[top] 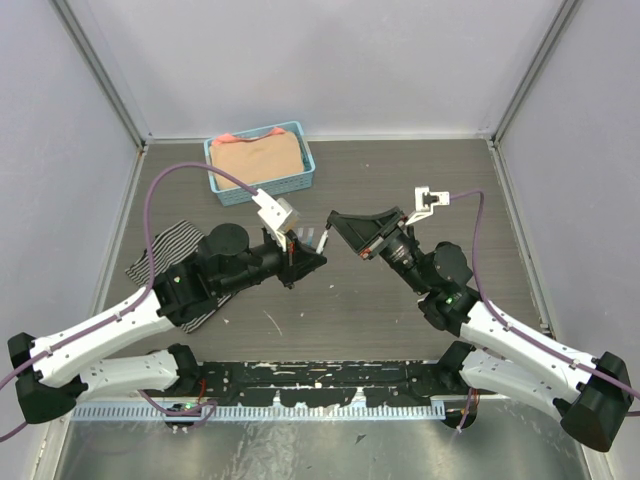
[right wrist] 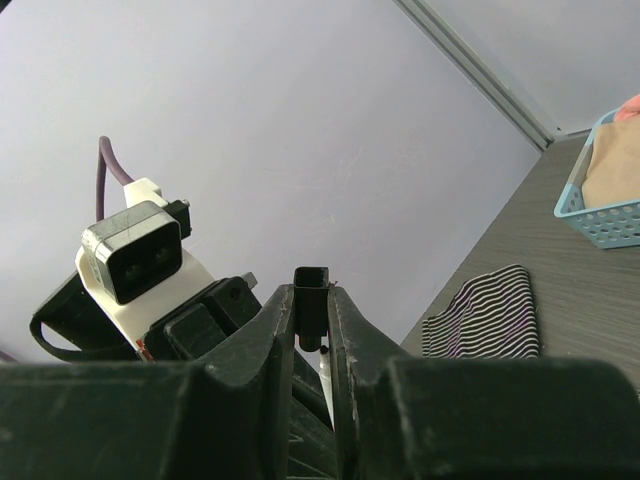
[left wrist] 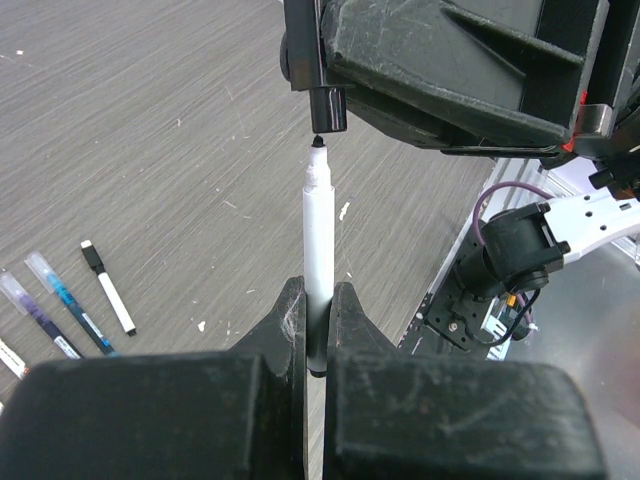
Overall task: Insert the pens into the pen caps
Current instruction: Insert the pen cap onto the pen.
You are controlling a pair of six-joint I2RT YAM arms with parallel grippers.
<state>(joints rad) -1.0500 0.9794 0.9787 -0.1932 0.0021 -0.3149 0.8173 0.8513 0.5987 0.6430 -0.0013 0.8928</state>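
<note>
Left tool is clenching hard on a white pen, gripping it low on the barrel. Most of the barrel is sticking out past the fingers, and the small dark tip is pointing away from the wrist camera. Right tool is coming in from the opposite side and pinching a black cap between its two fingers, with the cap's end poking out beyond them.

In the left wrist view that cap is sitting just past the pen's tip and lining up with it. A sliver of gap is showing between them, so the tip is not inside the cap yet.

From overhead, the two tools are facing each other nose to nose above the middle of the tabletop, and both pen and cap are being held up off the surface.

Moving outward, at least four other pens are lying side by side on the tabletop, well apart from the held one. One is showing a black end, and two others are showing pale, see-through ends.

A striped cloth is lying on the left side, partly under the left arm. At the far edge a blue basket is sitting with a tan cloth filling it.
</note>
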